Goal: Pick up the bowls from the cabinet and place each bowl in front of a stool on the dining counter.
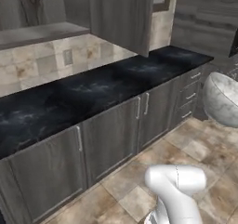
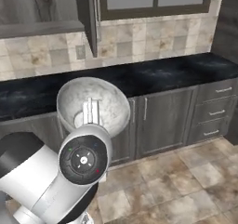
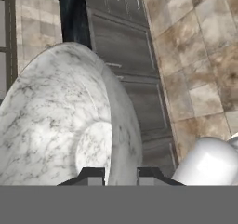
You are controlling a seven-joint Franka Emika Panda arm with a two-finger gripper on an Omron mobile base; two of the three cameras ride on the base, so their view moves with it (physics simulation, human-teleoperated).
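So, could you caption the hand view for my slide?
Gripper clamped on the marble bowl's rim, carried above the tiled floor.

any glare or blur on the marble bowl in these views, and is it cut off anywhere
Hand view: the marble bowl is sharp, with a soft bright patch on its inner base and no hard glare. Left base view: it is cropped by the right edge. Right base view: slightly soft, evenly lit.

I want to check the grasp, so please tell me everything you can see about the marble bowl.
The marble bowl is wide and round, mottled grey-white with thin dark veins, glossy like stone. It looks whole and empty. It is tipped on its side, its opening facing the right base camera, in the air before the base cabinets and over the tiled floor. The gripper is shut on its rim, one finger inside and one outside. Nothing else touches it.
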